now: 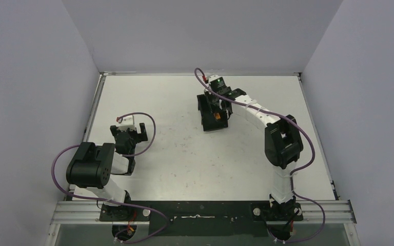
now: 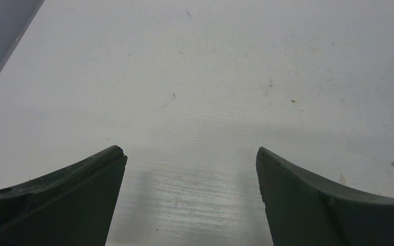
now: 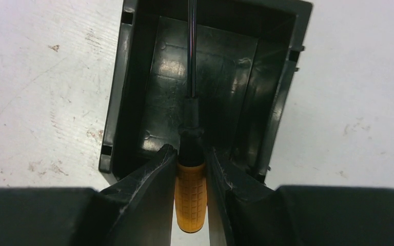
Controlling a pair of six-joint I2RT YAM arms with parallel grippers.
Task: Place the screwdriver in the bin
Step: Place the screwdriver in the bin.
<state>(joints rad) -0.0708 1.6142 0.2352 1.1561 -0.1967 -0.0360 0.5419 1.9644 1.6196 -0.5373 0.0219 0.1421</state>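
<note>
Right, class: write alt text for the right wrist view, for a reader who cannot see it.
The right end effector grips an orange-handled screwdriver, its dark shaft pointing over the open black bin, which sits on a white table.

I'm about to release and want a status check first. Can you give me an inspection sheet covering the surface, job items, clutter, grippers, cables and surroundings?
Surface: white table, scuffed, with small specks.
Job's things: screwdriver gripped by its orange handle, shaft pointing into the bin. The bin is black and open-topped, with nothing else seen in it. Whether the tip touches the bin's floor cannot be told.
Clutter: nothing seen.
Grippers: right gripper, jaws shut on the screwdriver at the bin's near edge. Left gripper, jaws open and empty, above bare table.
Cables: purple cables loop loosely along both arms.
Surroundings: grey walls on three sides.
</note>
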